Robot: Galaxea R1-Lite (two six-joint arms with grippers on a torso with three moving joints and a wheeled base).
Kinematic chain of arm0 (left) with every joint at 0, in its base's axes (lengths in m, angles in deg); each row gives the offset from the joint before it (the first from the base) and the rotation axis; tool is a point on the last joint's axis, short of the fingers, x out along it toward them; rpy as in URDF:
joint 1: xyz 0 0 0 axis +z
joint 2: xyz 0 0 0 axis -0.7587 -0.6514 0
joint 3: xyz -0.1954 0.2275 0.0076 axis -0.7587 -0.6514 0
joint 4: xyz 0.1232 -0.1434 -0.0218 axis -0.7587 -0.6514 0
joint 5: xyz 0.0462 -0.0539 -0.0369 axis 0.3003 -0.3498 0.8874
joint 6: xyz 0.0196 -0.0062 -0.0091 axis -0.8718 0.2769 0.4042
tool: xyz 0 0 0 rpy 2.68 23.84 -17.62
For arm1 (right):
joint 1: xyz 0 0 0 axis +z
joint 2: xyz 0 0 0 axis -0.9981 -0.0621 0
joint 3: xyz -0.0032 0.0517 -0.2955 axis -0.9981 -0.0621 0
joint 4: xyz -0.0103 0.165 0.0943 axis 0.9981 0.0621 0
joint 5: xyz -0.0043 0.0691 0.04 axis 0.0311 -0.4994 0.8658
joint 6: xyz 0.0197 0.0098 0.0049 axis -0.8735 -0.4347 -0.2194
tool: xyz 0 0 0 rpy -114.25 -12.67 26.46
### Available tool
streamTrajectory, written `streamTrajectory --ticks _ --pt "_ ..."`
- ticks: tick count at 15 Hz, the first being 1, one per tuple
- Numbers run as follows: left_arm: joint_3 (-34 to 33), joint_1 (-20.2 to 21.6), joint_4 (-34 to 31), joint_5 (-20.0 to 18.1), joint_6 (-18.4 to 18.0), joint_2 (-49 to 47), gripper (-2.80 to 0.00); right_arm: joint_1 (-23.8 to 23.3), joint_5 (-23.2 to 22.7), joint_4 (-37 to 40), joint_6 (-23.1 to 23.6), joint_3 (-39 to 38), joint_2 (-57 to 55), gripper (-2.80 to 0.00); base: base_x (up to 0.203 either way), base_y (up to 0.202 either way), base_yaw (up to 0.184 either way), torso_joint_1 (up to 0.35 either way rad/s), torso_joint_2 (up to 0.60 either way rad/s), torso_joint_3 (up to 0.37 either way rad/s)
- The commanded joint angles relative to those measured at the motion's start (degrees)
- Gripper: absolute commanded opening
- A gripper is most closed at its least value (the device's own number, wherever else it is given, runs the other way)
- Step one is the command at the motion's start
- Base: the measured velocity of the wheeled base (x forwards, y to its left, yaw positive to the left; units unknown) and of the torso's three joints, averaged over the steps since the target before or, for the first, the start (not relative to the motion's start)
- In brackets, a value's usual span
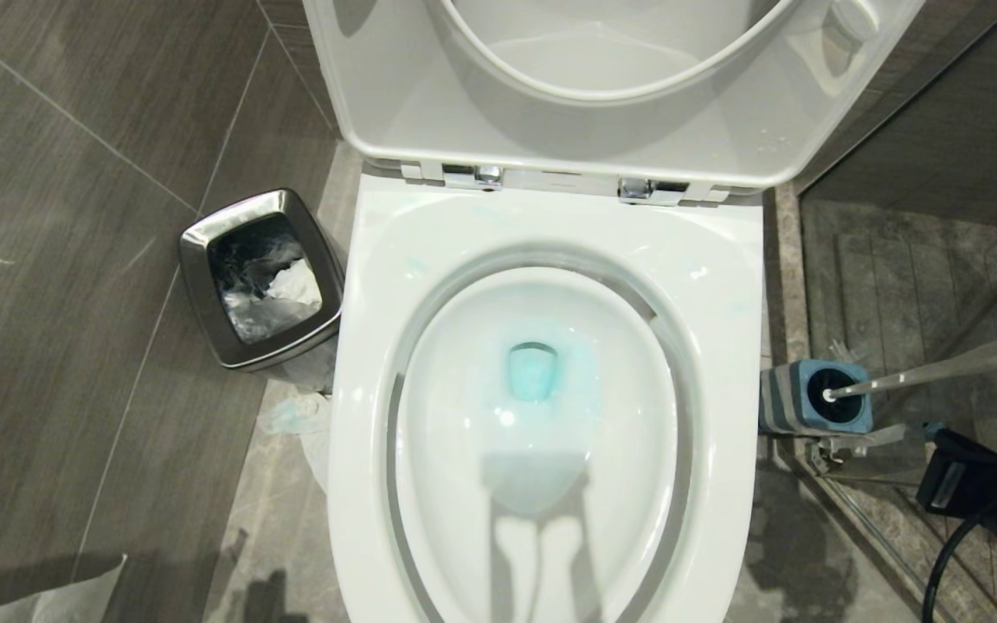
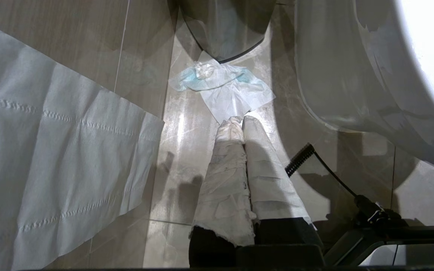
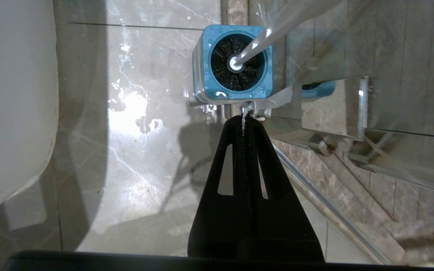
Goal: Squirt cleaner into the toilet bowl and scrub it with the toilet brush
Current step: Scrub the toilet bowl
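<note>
Toilet bowl [image 1: 542, 415] is my landmark: it stands with the seat and lid raised, and blue-tinted water lies in the bottom of its basin, with faint blue marks on the rim. To the right of the toilet bowl, on the floor and near its side, is the square blue-topped holder [image 1: 814, 398], and the toilet brush [image 1: 940, 368] sits in it with the black bristles down inside and the white handle leaning away from the bowl. My right gripper [image 3: 244, 120] is also on this side of the toilet bowl, just beside the holder and above the wet floor; its two black fingers are pressed together and they hold nothing. It does not touch the brush handle. My left gripper [image 2: 238, 122] is on the other side of the toilet bowl, low over the floor; its fingers are wrapped in white material, they are closed against each other and nothing is between them. Just in front of their tips a crumpled tissue [image 2: 220, 88] with blue stains lies on the floor, near the foot of the steel waste bin [image 1: 260, 277], which stands to the left of the toilet bowl. A hanging sheet of white paper [image 2: 51, 158] is beside my left gripper, farther from the bowl.
</note>
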Motion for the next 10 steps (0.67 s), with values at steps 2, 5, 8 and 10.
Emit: streamTrajectory --ticks 2,5,8,10 --pt "0.0 0.02 0.02 0.0 0.07 0.01 -2.8 0.01 -1.93 -15.67 1.26 -6.62 -6.41 -2.8 0.0 0.0 0.0 0.0 0.0 0.0" --pt "0.0 0.02 0.02 0.0 0.07 0.01 -2.8 0.01 -3.79 -18.83 3.25 -9.26 -7.43 -2.8 0.0 0.0 0.0 0.0 0.0 0.0" --pt "0.0 0.02 0.02 0.0 0.07 0.01 -2.8 0.01 -3.79 -18.74 3.25 -9.17 -7.38 -2.8 0.0 0.0 0.0 0.0 0.0 0.0" --pt "0.0 0.02 0.02 0.0 0.03 0.01 -2.8 -0.14 -3.39 -18.17 3.58 -9.17 -7.43 0.0 0.0 0.0 0.0 0.0 0.0 0.0"
